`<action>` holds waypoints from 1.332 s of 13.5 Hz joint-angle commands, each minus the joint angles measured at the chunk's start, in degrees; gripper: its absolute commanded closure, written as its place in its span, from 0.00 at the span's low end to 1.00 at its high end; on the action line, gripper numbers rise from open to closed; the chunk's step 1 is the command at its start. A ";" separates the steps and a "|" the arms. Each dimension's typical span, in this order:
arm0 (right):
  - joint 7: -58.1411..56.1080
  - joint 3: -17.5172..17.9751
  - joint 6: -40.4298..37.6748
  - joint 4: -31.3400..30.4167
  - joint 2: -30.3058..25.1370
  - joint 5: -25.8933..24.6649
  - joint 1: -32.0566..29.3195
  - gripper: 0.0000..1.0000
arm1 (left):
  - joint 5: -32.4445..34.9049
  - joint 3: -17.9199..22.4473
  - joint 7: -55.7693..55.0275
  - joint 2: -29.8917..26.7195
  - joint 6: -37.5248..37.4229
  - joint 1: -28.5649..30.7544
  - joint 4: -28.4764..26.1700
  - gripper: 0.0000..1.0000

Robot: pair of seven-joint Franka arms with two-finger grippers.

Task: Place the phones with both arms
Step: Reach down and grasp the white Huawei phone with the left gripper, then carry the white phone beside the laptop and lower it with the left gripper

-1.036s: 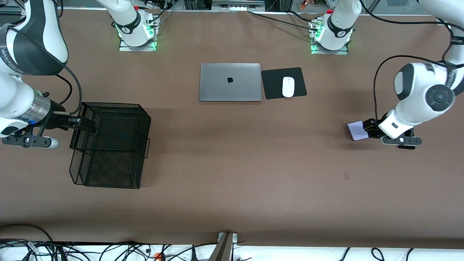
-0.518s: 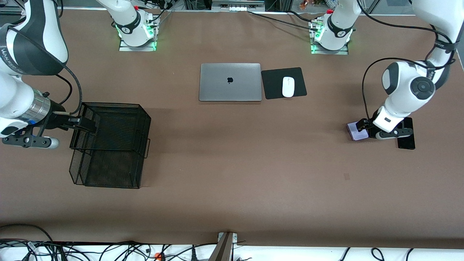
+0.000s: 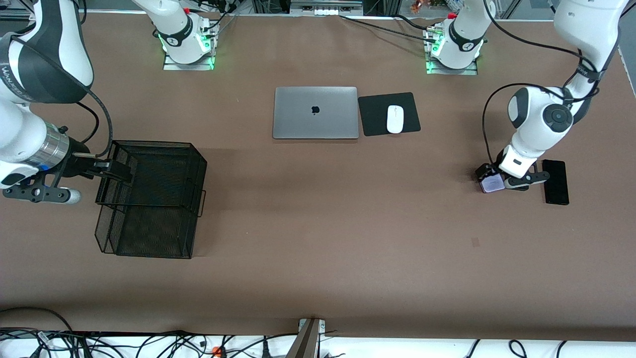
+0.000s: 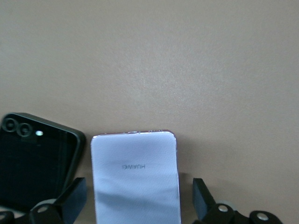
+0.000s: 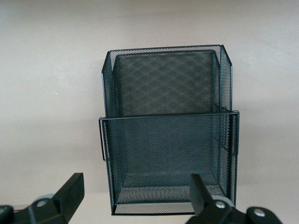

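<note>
**Left gripper lining up over the pale phone**

The small squarish pale lilac-white phone (image 4: pixel 135 177) is lying flat on the brown table (image 3: pixel 318 223) toward the left arm's end, touching or just beside the small squarish black phone with twin camera lenses (image 4: pixel 37 163). The longer black slab phone (image 3: pixel 555 182) is resting near them, closer still to that end of the table.

The pale phone is looking thin, rigid and glossy (a smooth glass or lacquered back, judging by its sheen), so it is likely light but slippery, and a careless drop could crack it. Lying flush on the table, it is offering little to pinch; the long side edges seem the best place to take hold, with the fingers straddling its width.

The left gripper (image 4: pixel 138 205) is hovering directly over the pale phone with its fingers spread wide and holding nothing; in the left wrist view one fingertip (image 4: pixel 72 198) is sitting over the edge of the black phone next to it, so that neighbour could be nudged during a descent.

The right gripper (image 5: pixel 135 198) is waiting with its fingers wide apart and empty, beside the black wire-mesh stepped organiser basket (image 3: pixel 189 164) at the right arm's end of the table.
</note>
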 commanded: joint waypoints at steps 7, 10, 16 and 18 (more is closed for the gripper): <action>0.37 0.69 -0.55 0.97 0.19 0.29 0.02 0.00 | 0.43 -0.16 -1.05 3.08 3.40 0.52 -0.07 0.00; 0.37 0.69 -0.47 0.97 0.27 0.29 -0.24 0.00 | 0.43 -0.07 -1.05 3.52 3.49 0.78 0.02 0.15; 0.37 0.69 -0.38 0.97 0.36 0.29 -0.15 0.00 | 0.43 -0.16 -3.49 3.61 2.97 1.75 0.98 1.00; 0.37 0.69 -0.38 0.97 0.36 0.38 -0.24 0.00 | 0.52 -0.60 -4.47 3.09 -3.40 1.31 4.39 1.00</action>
